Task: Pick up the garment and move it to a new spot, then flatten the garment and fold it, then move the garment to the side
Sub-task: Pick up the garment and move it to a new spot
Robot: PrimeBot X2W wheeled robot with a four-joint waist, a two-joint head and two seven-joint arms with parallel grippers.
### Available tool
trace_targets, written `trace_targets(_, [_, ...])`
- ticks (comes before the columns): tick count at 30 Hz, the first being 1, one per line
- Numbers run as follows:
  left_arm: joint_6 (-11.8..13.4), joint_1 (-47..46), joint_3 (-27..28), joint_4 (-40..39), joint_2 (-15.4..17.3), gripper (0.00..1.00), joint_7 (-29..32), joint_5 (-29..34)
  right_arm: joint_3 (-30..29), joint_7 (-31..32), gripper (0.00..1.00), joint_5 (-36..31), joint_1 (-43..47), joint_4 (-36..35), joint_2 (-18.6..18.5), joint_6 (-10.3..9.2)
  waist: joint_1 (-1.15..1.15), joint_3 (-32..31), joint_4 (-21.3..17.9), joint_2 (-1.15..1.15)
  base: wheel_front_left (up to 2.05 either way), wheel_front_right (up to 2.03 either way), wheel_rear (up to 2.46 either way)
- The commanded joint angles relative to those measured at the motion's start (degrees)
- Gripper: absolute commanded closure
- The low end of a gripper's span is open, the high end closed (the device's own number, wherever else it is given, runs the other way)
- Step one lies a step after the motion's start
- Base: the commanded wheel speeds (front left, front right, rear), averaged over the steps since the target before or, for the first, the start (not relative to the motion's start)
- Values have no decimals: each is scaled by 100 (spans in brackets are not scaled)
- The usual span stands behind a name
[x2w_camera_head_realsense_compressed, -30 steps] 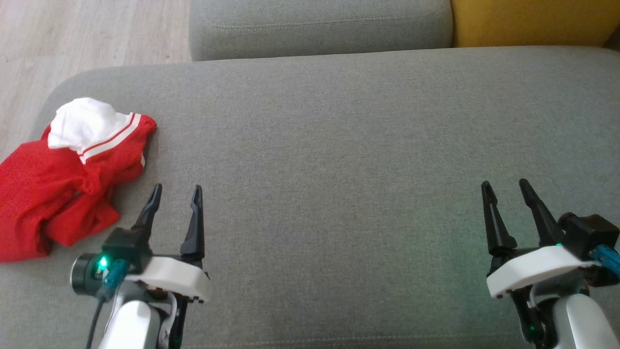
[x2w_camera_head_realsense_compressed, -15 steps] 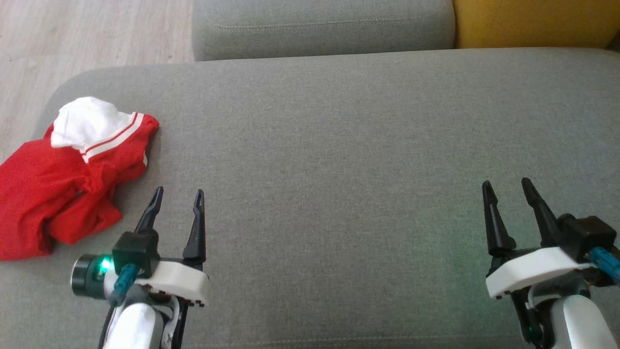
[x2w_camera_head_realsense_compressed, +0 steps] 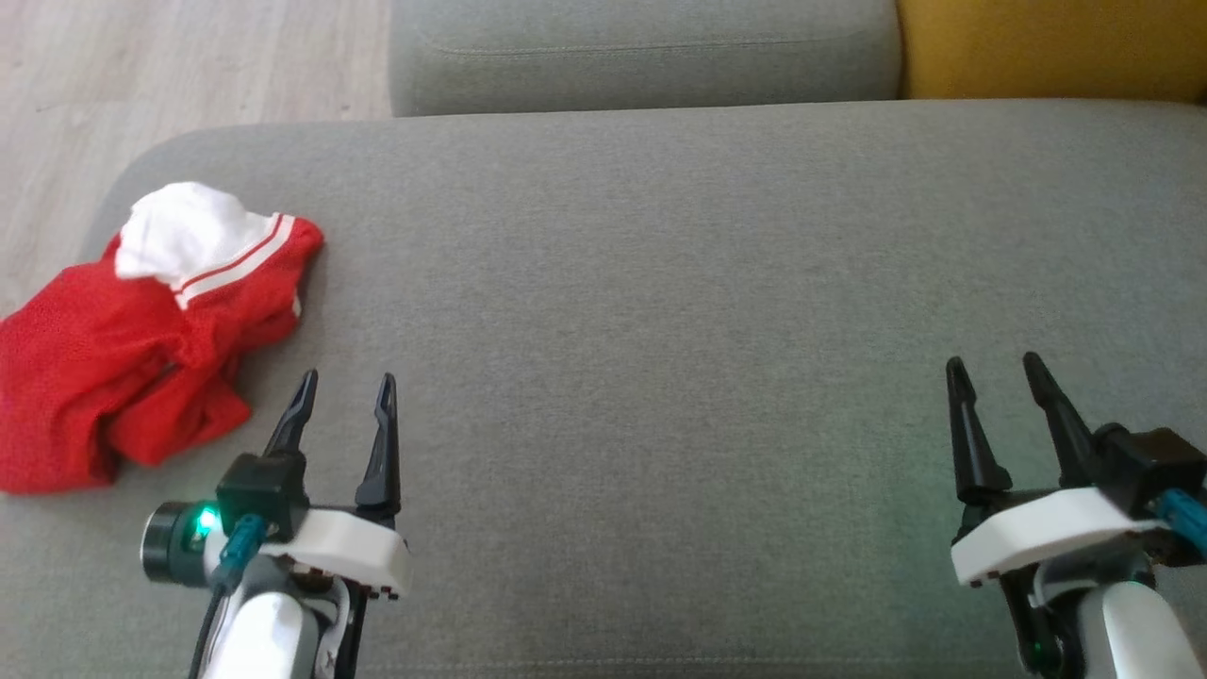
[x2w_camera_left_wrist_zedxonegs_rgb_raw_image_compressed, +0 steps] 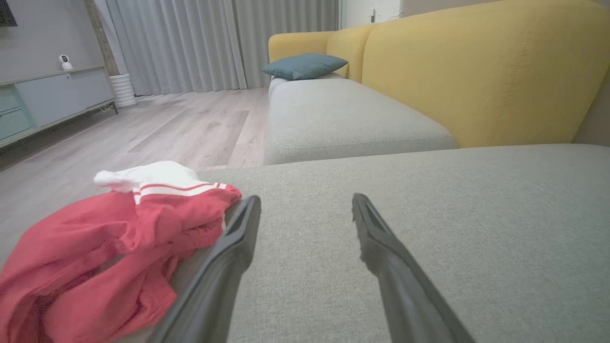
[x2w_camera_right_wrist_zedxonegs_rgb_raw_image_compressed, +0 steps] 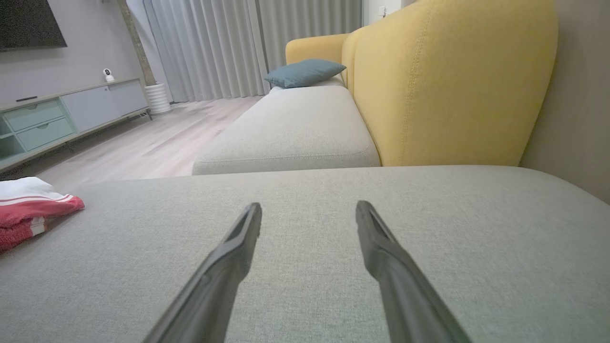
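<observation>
A crumpled red garment [x2w_camera_head_realsense_compressed: 123, 358] with a white part and white stripes lies at the left end of the grey sofa seat [x2w_camera_head_realsense_compressed: 660, 283]. It also appears in the left wrist view [x2w_camera_left_wrist_zedxonegs_rgb_raw_image_compressed: 109, 247] and at the left edge of the right wrist view [x2w_camera_right_wrist_zedxonegs_rgb_raw_image_compressed: 28, 205]. My left gripper [x2w_camera_head_realsense_compressed: 344, 389] hovers open just right of the garment, apart from it, nothing between its fingers. In the left wrist view, the left gripper [x2w_camera_left_wrist_zedxonegs_rgb_raw_image_compressed: 305, 205] points past the garment's right edge. Far off at the lower right, my right gripper [x2w_camera_head_realsense_compressed: 995, 368] is open and empty over bare cushion [x2w_camera_right_wrist_zedxonegs_rgb_raw_image_compressed: 309, 209].
A second grey seat cushion [x2w_camera_head_realsense_compressed: 641, 47] lies beyond the seat, with a yellow backrest [x2w_camera_head_realsense_compressed: 1047, 42] at the far right. Wooden floor [x2w_camera_head_realsense_compressed: 141, 75] borders the sofa's left end. A teal pillow [x2w_camera_left_wrist_zedxonegs_rgb_raw_image_compressed: 305, 64] and a low cabinet [x2w_camera_left_wrist_zedxonegs_rgb_raw_image_compressed: 43, 100] stand farther off.
The head view has shifted slightly, so the whole scene slid a little to the right. Both grippers stay open and in about the same places; the garment lies as before.
</observation>
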Motion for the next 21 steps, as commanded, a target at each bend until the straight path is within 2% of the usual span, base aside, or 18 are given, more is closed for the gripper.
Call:
trace_targets(1, [13,-278,201,-146,38,0,-71,-25,103,-36,0,40,-117,-248,11,-4,0,-3,72,0,0,0,0])
trace_targets(6, [15,-385,213,-161,7,0,-71,-60,138,11,0,30,-117,-446,-1,-4,0,29,441,0,0,0,0])
trace_targets(16, [79,-468,337,-305,-2,0,-71,-59,402,181,0,78,-218,-810,-57,-4,0,92,1492,0,0,0,0])
trace_targets(21, [100,-409,456,-449,6,0,-71,-70,504,260,0,88,-226,-927,-43,-4,0,139,1897,0,0,0,0])
